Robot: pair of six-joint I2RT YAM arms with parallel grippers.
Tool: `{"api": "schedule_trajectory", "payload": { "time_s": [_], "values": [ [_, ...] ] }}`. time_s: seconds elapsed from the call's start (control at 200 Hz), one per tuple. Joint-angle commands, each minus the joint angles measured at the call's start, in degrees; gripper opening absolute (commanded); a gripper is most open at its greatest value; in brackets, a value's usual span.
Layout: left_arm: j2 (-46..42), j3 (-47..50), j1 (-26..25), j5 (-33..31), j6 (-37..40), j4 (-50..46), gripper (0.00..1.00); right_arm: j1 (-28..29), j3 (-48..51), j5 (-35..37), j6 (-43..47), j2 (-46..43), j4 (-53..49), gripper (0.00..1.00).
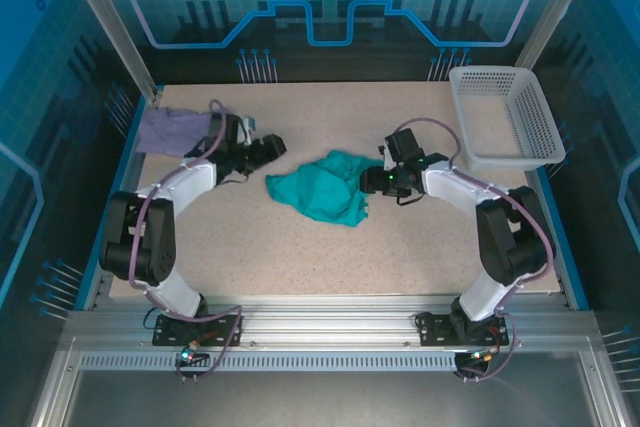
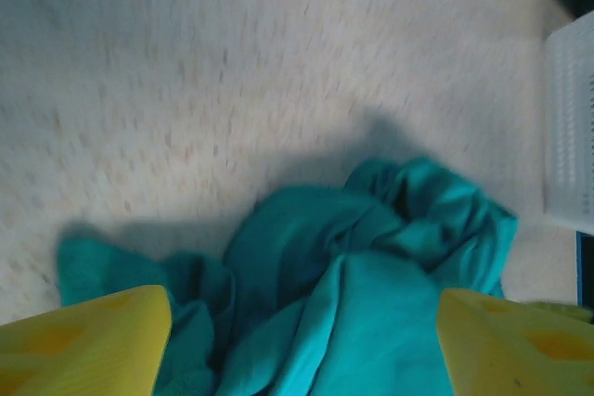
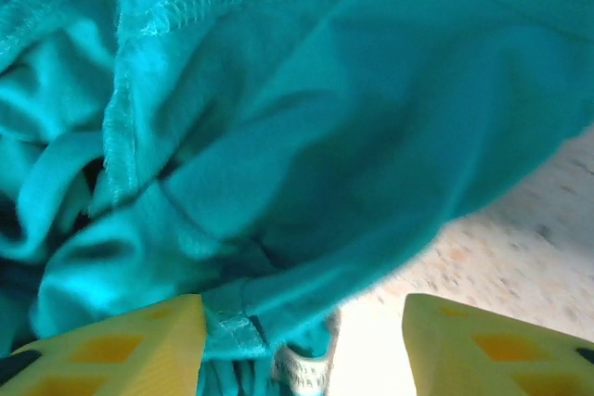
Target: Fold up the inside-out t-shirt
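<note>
Currently: Both Sets of Jaws Apart, Nothing Held

From above, the teal t-shirt point(image 1: 322, 190) lies bunched in the middle of the table point(image 1: 420, 247). The left gripper point(image 1: 278, 150) sits just beside its upper-left edge, and the right gripper point(image 1: 368, 183) is at its right edge. A lavender shirt point(image 1: 168, 129) lies at the far left, a white basket point(image 1: 505, 112) at the far right.

On the left wrist camera, the yellow fingers point(image 2: 83, 340) stand wide apart with cloth bulging between them, unpinched.

On the right wrist camera, the fingers point(image 3: 116, 345) are parted too. A hemmed fold lies against one, and bare table shows beside the other.
</note>
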State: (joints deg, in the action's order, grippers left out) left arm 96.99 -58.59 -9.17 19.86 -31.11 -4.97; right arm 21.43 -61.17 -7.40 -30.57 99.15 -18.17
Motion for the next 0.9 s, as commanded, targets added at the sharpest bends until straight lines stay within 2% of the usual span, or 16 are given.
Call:
{"api": "schedule_trajectory", "payload": {
  "time_s": [0.0, 0.06, 0.13, 0.185, 0.255, 0.445, 0.61, 0.755, 0.895],
  "values": [
    [3.3, -0.2, -1.6, 2.9, 1.4, -1.2, 0.6, 0.1, -1.3, -3.6, -3.2, 3.2, 4.6, 0.44],
    [3.9, -0.2, -2.2, 2.7, 1.8, -1.6, 0.48, 0.0, -1.4, -2.8, -3.3, 2.8, 5.2, 0.28],
    [2.6, -0.2, -2.0, 2.3, 1.8, -1.7, 0.28, -0.7, -1.5, -1.7, -2.2, 0.1, 4.7, 0.1],
    [0.1, -0.7, -1.8, 2.0, 2.3, -2.6, 0.14, -1.3, -1.4, -0.6, -0.8, -4.1, 4.1, 0.05],
    [-4.6, -1.4, -1.6, 1.6, 2.5, -3.2, 0.0, -1.6, -1.6, 0.2, 1.7, -11.0, 3.1, 0.02],
    [-21.2, -4.6, -1.6, 2.0, -0.9, -4.2, 0.0, -1.5, -7.8, -0.3, 6.5, -28.3, -2.9, 0.0],
    [-34.9, -8.3, -1.6, -4.9, -2.1, -6.1, 0.0, -1.7, -15.9, 0.9, 9.8, -37.2, -9.1, 0.0],
    [-41.0, -12.6, -1.6, -8.3, -0.9, -9.2, 0.0, -1.6, -21.1, 1.1, 11.2, -41.2, -11.9, 0.0],
    [-43.1, -13.1, -1.6, -11.8, 1.0, -11.5, 0.0, -1.6, -20.5, 2.2, 11.7, -43.8, -11.7, 0.0]
  ]
}}
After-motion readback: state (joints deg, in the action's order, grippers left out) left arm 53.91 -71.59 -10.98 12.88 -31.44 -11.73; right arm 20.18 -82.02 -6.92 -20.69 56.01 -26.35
